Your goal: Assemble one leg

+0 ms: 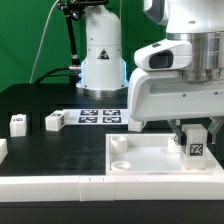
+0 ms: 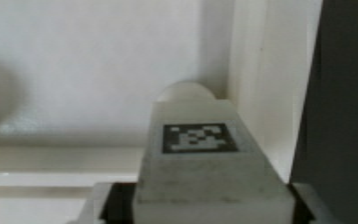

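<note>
Leg (image 1: 195, 147) (image 2: 201, 150) pinched between gripper (image 1: 194, 140) fingers, tag outward, held at panel (image 1: 150, 160) corner by the rim; contact with panel apparently made, unclear. Two loose legs (image 1: 54, 121) lie apart.

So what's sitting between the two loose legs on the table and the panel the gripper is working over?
In the exterior view, the marker board lies on the black table between the two loose legs and the panel. The gripper holds another leg over the panel's corner.
</note>
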You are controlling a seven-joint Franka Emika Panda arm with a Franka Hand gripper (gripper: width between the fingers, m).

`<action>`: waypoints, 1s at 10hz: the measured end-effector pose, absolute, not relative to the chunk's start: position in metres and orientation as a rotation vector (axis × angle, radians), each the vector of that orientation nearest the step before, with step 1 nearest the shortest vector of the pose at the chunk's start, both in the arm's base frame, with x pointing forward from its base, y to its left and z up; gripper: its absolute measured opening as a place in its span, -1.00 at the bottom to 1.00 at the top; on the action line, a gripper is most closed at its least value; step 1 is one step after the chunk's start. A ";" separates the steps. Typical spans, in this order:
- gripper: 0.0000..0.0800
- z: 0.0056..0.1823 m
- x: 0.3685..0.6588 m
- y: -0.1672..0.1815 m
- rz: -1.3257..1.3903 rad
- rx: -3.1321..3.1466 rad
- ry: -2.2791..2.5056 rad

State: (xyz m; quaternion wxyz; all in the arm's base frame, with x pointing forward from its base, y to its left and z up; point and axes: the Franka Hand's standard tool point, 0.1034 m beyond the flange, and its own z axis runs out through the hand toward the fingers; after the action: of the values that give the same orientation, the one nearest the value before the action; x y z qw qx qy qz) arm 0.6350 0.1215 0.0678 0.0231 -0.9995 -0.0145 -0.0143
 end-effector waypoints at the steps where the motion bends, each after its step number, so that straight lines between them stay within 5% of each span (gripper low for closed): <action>1: -0.27 0.068 0.635 0.121 -0.042 -3.087 0.109; 10: -0.27 0.068 0.635 0.117 0.012 -2.577 1.650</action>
State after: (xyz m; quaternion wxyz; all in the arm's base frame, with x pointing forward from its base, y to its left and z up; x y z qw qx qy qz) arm 0.6350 0.1170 0.0678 0.0408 -0.8414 0.5388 0.0040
